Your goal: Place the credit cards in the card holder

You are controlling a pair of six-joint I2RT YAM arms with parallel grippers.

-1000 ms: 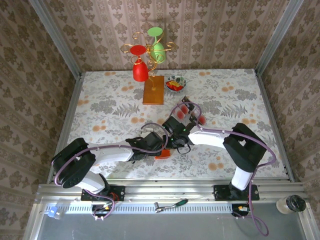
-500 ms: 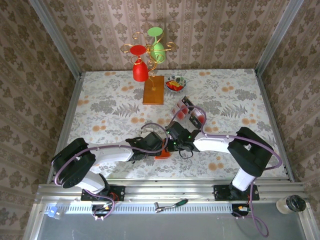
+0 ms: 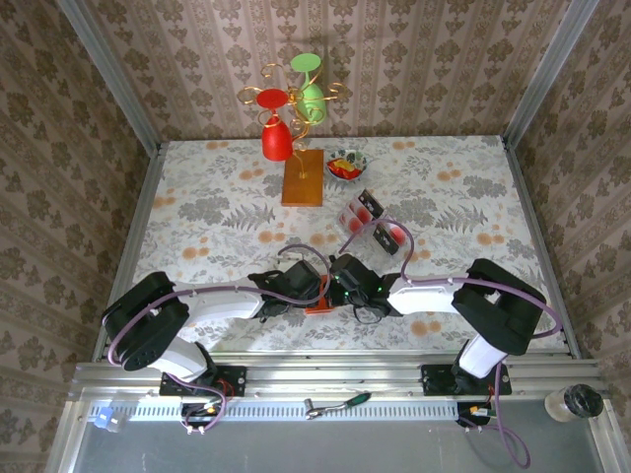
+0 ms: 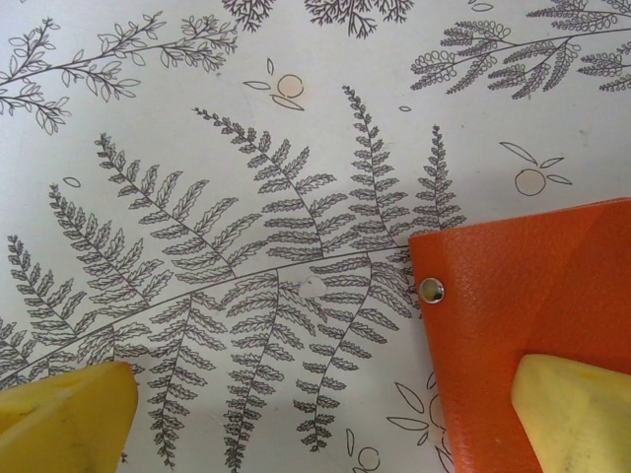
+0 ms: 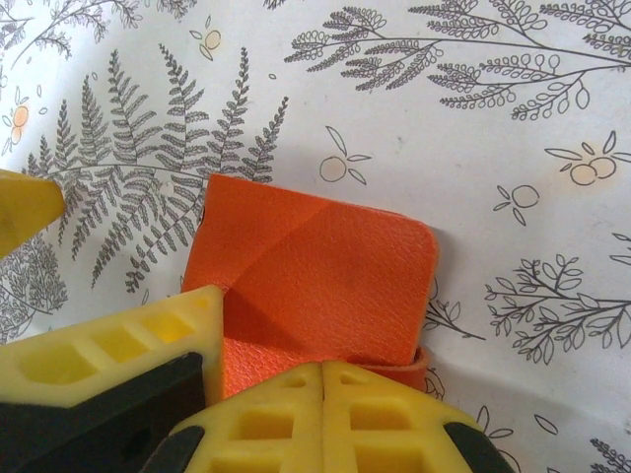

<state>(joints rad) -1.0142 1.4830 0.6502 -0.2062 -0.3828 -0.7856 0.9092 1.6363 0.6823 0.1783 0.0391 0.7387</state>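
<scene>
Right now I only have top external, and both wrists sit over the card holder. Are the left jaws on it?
Observer: Left gripper has its jaws wide open. One finger lies over the card holder, the other over bare tablecloth.
Operator: Right side?
Observer: Right gripper has its jaws close together at the holder's near edge. I cannot tell whether they pinch it.
Operator: Holder open?
Observer: It looks closed. The flap lies flat, and a metal snap shows near one corner.
</scene>
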